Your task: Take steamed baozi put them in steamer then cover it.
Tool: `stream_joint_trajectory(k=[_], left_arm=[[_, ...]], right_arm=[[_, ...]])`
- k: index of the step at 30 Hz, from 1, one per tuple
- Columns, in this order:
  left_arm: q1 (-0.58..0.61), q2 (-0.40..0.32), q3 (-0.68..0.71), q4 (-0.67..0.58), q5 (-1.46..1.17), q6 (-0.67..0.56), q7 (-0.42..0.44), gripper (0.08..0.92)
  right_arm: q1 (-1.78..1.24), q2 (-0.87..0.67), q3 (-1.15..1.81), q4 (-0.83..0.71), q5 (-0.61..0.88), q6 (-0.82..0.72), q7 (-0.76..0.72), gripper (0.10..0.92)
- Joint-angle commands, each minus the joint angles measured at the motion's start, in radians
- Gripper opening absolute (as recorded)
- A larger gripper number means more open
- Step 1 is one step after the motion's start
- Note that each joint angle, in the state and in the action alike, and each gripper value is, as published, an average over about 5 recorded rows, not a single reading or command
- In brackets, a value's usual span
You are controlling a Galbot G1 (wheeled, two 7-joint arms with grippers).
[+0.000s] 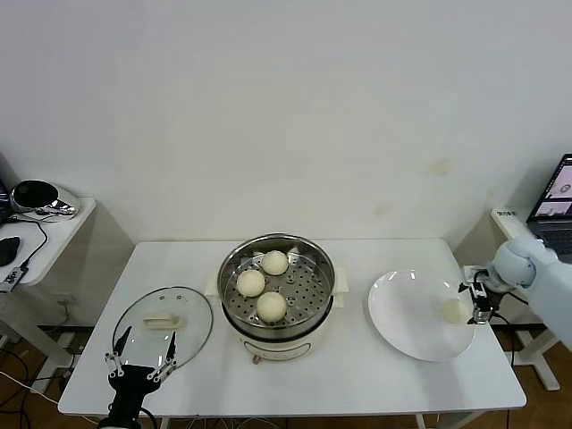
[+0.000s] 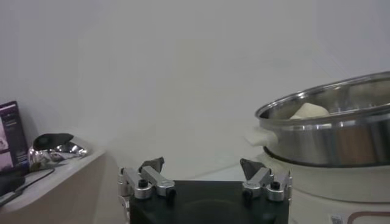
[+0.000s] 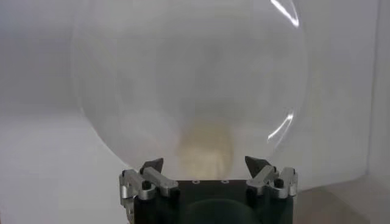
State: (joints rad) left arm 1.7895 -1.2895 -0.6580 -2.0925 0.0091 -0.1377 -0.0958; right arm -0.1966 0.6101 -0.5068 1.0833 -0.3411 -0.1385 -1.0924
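A: Nearest the head camera, the left end effector (image 1: 140,361) is hovering at the near left edge of the white rectangular table (image 1: 357,375), its fingers spread wide with nothing between them. Just beyond it, the round glass lid with the cream handle (image 1: 164,320) is lying flat on the table.

B: And the steamer?

A: The round shiny stainless-steel steamer on its cream-white base (image 1: 277,290) is sitting at the middle of the table, uncovered. Three smooth cream-white round baozi (image 1: 271,306) are resting on its perforated tray: one toward the back, one to the left, one at the front. In the left wrist view the steamer's steel rim (image 2: 332,131) is standing off to one side of the open fingers (image 2: 152,165), with the top of one bun (image 2: 309,111) showing above it.

B: Where is the fourth bun?

A: It is lying on the flat white round plate (image 1: 407,313), close to the plate's right edge (pale against the plate) (image 1: 454,310). The right end effector (image 1: 483,302) is hanging just beside that bun at the plate's right rim, fingers parted and gripping nothing. Its wrist view is showing the bun (image 3: 204,152) blurred, straight ahead between the open fingers (image 3: 256,164), with the plate (image 3: 122,73) filling the picture beyond.

B: Anything else?

A: A small side table (image 1: 54,234) is standing to the far left.
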Motion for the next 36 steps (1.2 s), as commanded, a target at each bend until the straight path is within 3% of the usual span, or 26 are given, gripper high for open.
stream_joint_trajectory(k=[1, 13, 23, 27, 36], left_arm=[[0.000, -0.001, -0.001, 0.001, -0.001, 0.000, 0.000, 0.823], [0.004, -0.008, -0.007, 0.003, 0.000, -0.003, -0.002, 0.823], [0.004, -0.010, -0.008, 0.005, 0.001, -0.005, -0.002, 0.823], [0.006, -0.010, -0.009, 0.004, 0.000, -0.005, -0.002, 0.823], [-0.008, -0.006, -0.005, 0.011, -0.001, -0.004, -0.001, 0.823]], right_arm=[[-0.045, 0.087, 0.049, -0.099, -0.056, 0.007, 0.011, 0.823], [-0.016, 0.133, 0.046, -0.122, -0.083, -0.001, 0.017, 0.812], [-0.004, 0.119, 0.037, -0.101, -0.078, -0.006, -0.001, 0.670], [0.035, 0.072, -0.012, -0.026, -0.003, -0.035, -0.017, 0.626], [0.380, -0.113, -0.321, 0.266, 0.284, -0.134, -0.031, 0.619]])
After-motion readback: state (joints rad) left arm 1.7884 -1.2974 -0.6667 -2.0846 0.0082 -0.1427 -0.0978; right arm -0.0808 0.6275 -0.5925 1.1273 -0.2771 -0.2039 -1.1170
